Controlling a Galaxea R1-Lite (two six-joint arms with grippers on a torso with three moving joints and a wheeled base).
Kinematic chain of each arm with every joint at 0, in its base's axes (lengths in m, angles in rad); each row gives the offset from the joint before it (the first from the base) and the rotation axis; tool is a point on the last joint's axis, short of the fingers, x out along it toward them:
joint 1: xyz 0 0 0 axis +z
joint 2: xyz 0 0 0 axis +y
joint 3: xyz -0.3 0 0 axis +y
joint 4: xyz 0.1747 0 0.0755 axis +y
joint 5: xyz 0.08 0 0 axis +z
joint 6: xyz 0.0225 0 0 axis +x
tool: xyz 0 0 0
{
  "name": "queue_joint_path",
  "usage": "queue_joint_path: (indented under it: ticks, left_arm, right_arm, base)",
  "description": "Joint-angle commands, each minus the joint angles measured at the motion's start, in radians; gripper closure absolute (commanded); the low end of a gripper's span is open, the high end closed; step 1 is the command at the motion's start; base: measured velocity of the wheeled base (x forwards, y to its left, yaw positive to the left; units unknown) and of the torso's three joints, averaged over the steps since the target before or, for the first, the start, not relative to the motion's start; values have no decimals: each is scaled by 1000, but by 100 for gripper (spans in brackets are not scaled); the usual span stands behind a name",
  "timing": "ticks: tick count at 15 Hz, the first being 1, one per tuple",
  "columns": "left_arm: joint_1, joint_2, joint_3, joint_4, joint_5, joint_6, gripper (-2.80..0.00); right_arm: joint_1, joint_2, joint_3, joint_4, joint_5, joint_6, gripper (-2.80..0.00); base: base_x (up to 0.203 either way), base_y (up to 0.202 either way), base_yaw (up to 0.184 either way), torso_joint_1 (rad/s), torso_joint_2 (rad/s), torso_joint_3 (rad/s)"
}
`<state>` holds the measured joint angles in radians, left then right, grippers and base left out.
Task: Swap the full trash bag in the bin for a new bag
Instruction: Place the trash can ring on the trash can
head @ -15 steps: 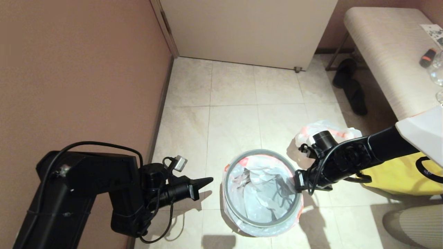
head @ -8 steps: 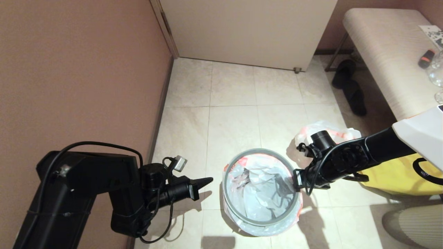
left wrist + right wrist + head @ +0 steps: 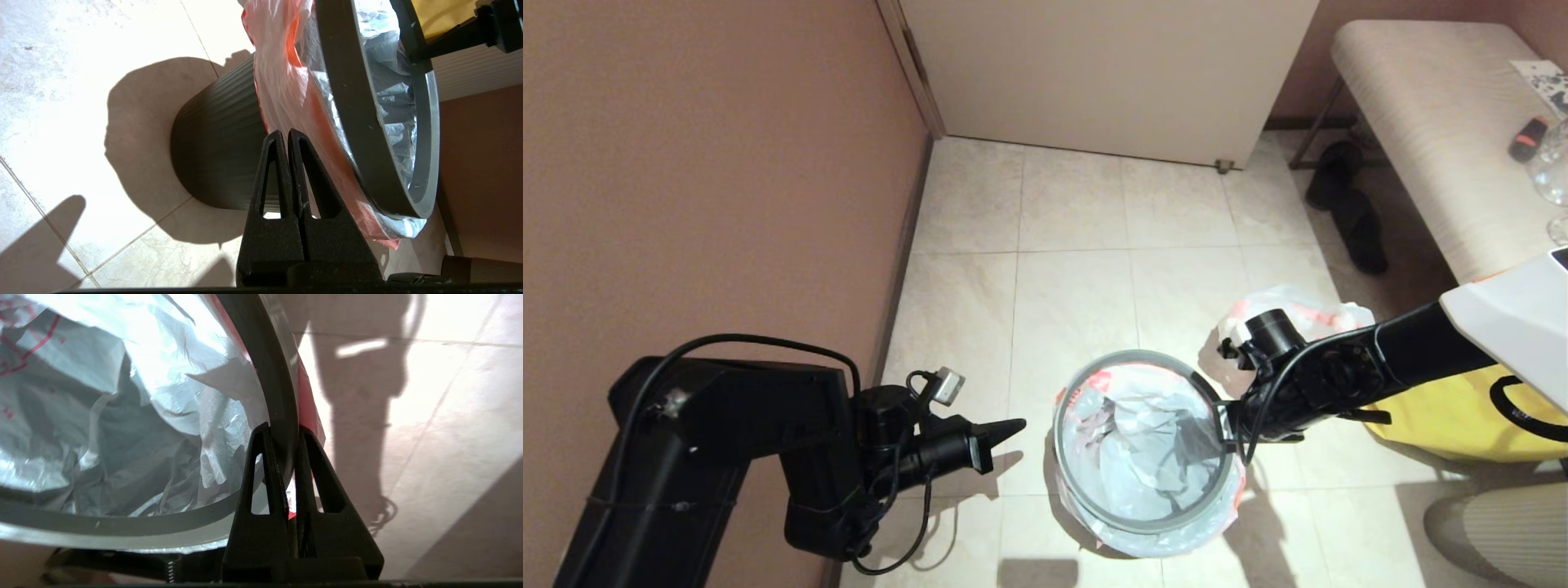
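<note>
The right gripper [image 3: 282, 435] was clamped on the grey hoop [image 3: 1086, 510] at the side of the bin [image 3: 216, 163] nearest the yellow fabric bag [image 3: 1445, 416], one finger inside the ring and one outside, with the orange band of the new bag [image 3: 1143, 441] pinched under it. The new bag lay crumpled inside the bin, its mouth folded over the edge beneath the hoop. The full trash bag [image 3: 1307, 314] sat on the floor just behind the right arm. The left gripper [image 3: 288, 136] hung beside the bin with its fingers pressed together, holding nothing. To seat the ring well, it should probably be pressed down evenly, so the film stays trapped all round; whether the far edge had already seated was hard to tell.
</note>
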<state>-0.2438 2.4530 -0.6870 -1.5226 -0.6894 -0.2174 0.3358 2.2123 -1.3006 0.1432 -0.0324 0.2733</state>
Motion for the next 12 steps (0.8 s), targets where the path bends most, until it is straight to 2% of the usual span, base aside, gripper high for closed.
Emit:
queue_joint_path:
  ticks: [1, 5, 12]
  left_arm:
    - [0, 1, 0, -47, -4, -2, 0]
    - [0, 1, 0, -47, -4, -2, 0]
    - [0, 1, 0, -47, -4, -2, 0]
  right_arm:
    - [21, 6, 9, 1, -39, -11, 0]
    - [33, -25, 21, 7, -82, -13, 0]
    - [65, -103, 81, 10, -86, -13, 0]
  base:
    - [0, 0, 0, 0, 0, 0]
    - [0, 0, 0, 0, 0, 0]
    - [0, 0, 0, 0, 0, 0]
